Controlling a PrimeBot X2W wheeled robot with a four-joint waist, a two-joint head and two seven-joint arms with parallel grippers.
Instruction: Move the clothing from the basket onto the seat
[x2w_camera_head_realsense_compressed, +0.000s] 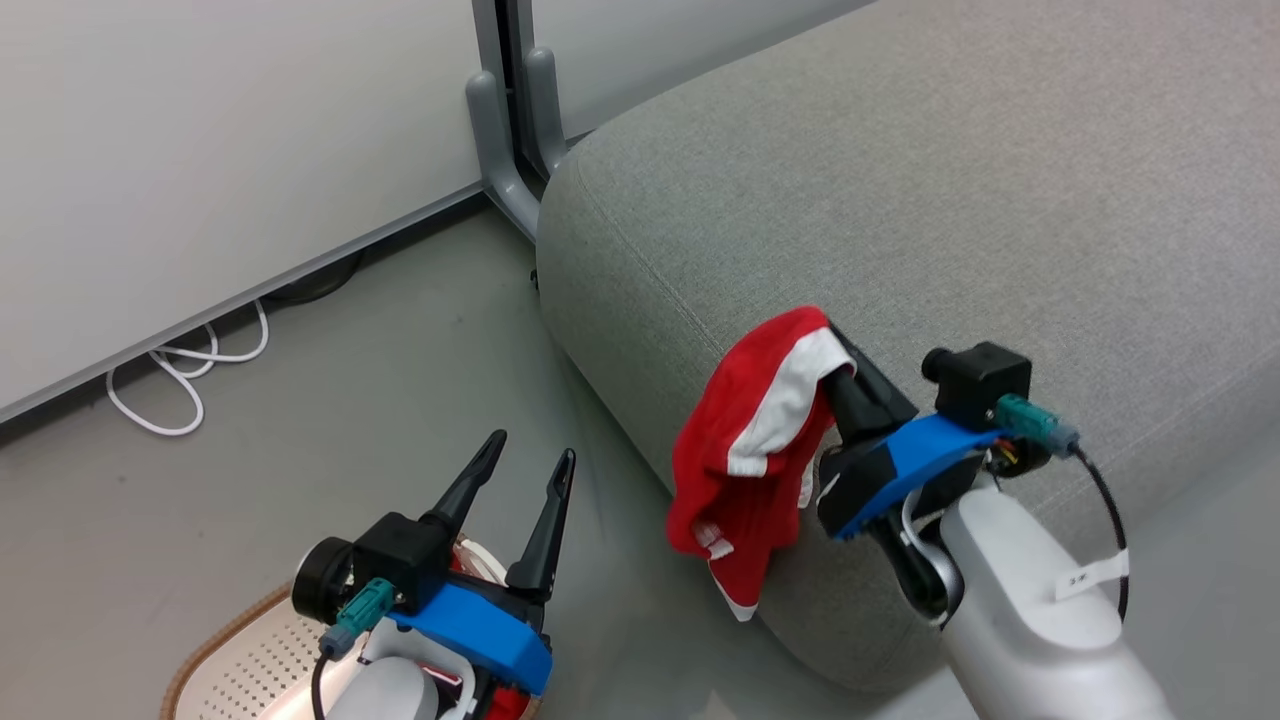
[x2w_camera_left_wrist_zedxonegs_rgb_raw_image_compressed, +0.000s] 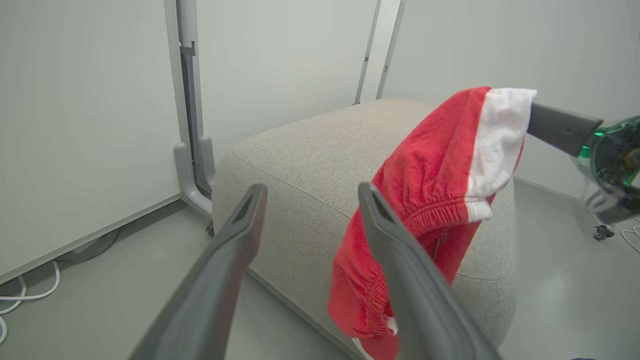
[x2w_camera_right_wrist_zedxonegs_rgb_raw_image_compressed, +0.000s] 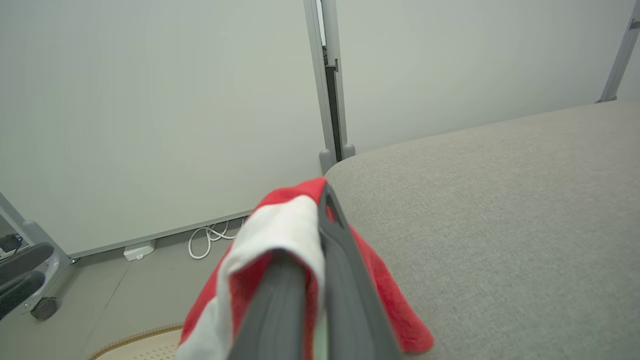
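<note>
Right gripper (x2w_camera_head_realsense_compressed: 850, 380), in the head view, is clamped on the red shorts (x2w_camera_head_realsense_compressed: 745, 450), which hang over the rounded edge of the seat (x2w_camera_head_realsense_compressed: 900, 180). The left gripper (x2w_camera_head_realsense_compressed: 530, 465) hovers empty above the basket (x2w_camera_head_realsense_compressed: 250, 650), its jaws spread wide. From the left wrist, that gripper's fingers (x2w_camera_left_wrist_zedxonegs_rgb_raw_image_compressed: 225, 260) stand apart, with the seat and the dangling shorts beyond them. From the right wrist, the fingers press together on the white trim, possibly a leg hem, with the seat just beside them.
</note>
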